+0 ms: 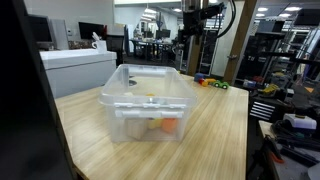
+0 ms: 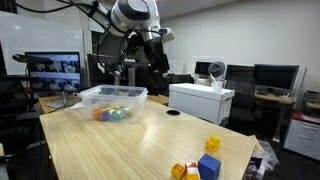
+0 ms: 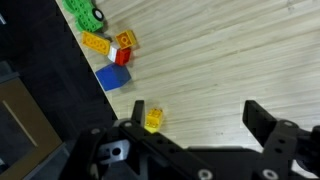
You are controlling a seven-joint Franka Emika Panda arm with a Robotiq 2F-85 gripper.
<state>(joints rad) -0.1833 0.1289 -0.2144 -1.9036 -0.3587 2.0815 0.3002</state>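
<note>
My gripper [image 3: 200, 115] is open and empty, held high over a wooden table [image 3: 230, 60]. In the wrist view a small yellow block [image 3: 153, 120] lies on the table just beside one fingertip, far below it. More toy blocks sit near the table's edge: a blue one [image 3: 113, 77], a red one [image 3: 123, 56], a yellow one [image 3: 95, 43] and a green piece [image 3: 84, 15]. In an exterior view the arm [image 2: 135, 18] hangs above the far side of the table. The blocks show there near the front corner [image 2: 208, 165].
A clear plastic bin [image 1: 120, 100] with a few coloured toys inside stands on the table in both exterior views. A white cabinet [image 2: 200, 102] stands behind the table. Desks with monitors surround it. The table edge drops off beside the blocks.
</note>
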